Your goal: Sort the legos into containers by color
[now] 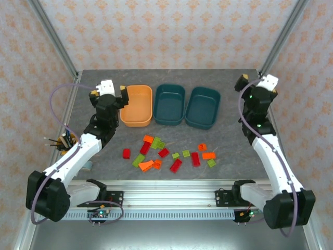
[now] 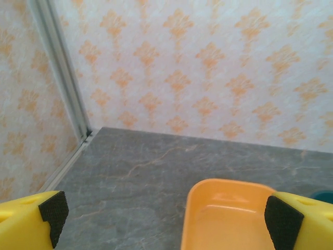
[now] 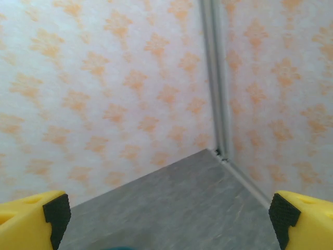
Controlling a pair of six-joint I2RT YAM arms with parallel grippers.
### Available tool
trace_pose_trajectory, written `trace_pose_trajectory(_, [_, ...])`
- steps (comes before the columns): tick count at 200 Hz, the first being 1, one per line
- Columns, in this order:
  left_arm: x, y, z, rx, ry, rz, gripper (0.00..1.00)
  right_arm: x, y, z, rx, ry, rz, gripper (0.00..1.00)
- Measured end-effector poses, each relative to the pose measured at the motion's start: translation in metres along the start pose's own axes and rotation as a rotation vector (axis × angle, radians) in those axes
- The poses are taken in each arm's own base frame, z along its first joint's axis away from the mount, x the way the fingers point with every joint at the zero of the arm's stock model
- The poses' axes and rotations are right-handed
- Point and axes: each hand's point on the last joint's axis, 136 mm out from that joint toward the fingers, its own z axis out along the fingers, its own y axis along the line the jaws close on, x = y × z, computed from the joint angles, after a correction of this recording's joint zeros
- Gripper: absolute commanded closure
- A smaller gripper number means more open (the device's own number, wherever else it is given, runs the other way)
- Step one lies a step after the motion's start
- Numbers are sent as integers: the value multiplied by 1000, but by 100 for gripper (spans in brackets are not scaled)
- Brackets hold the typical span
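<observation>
Left hand (image 1: 108, 89): jaws spread as wide as they go, gripping nothing. It hangs above the back-left part of the counter (image 1: 229, 143), just beside the left end of the orange tray (image 1: 137, 107). In the left wrist view, the hand (image 2: 169, 221) shows its two black pads (image 2: 53, 211) far apart. Grey counter and one end of the orange tray (image 2: 223, 216) lie below the gap, the tray nearer the right-side finger. No contact seen.

Right hand (image 1: 256, 82): jaws also fully spread, gripping nothing. It is raised at the back right, to the right of the two teal trays (image 1: 169, 104). In the right wrist view, the hand (image 3: 170, 216) has its pads (image 3: 57, 213) wide apart, with counter and the wall corner beyond.

Trays: a row of three at the back, orange on the left, the teal pair to its right.

Legos (image 1: 176, 165): red, orange and yellow-green bricks, scattered loose on the counter in front of the trays. They lie between the arms, well apart from both hands.
</observation>
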Motion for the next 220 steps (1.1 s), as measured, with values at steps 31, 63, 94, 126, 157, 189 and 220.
trace_pose_trajectory(31, [-62, -4, -12, -5, 55, -164, 0, -53, 16, -15, 4, 98, 191, 0])
trace_pose_trajectory(63, [-88, 19, -11, -10, 157, -380, 0, 28, 10, -14, 72, 440, 190, 18])
trace_pose_trajectory(94, [-36, -29, -20, 119, 392, -301, 0, 109, 21, -42, 139, 749, 104, 25])
trace_pose_trajectory(126, [13, -77, -49, 259, 583, -167, 3, 169, 24, -90, 185, 965, 91, 31])
trace_pose_trajectory(157, [54, -89, -88, 357, 685, -105, 7, 242, 5, -131, 318, 1184, 173, 33])
trace_pose_trajectory(189, [89, -101, -131, 467, 761, -64, 9, 281, 9, -147, 376, 1304, 247, 33])
trace_pose_trajectory(220, [117, -107, -158, 515, 818, -30, 10, 305, 36, -145, 239, 1369, 87, 31])
